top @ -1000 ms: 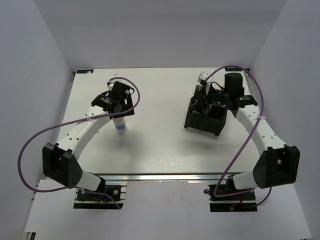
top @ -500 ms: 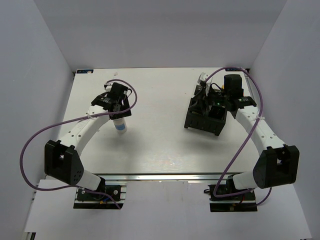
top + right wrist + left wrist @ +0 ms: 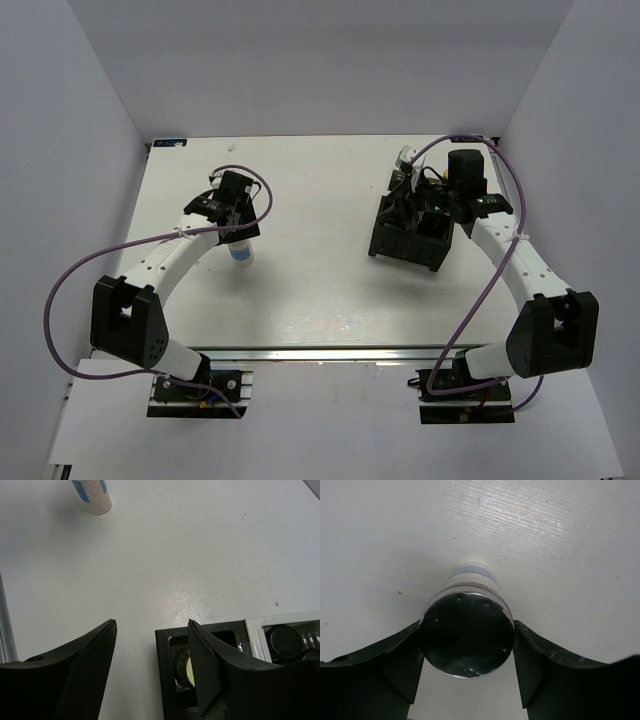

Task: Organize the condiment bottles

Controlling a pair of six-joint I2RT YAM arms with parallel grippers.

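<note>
A white bottle with a blue label stands upright on the left of the table. My left gripper reaches down over it. In the left wrist view both fingers press against its dark shiny lid. My right gripper hangs open over the black rack, with table and the rack's edge showing between its fingers. A yellow cap shows in one rack compartment. A dark-lidded jar sits at the right edge of that view. The same blue-labelled bottle shows far off.
The black compartmented rack sits at the back right of the white table, with a white holder against its far side. White walls close in the table on three sides. Purple cables loop from both arms.
The left gripper's fingers have closed in onto the blue-labelled bottle's lid, and the left arm has shifted slightly. The right arm has not moved.
</note>
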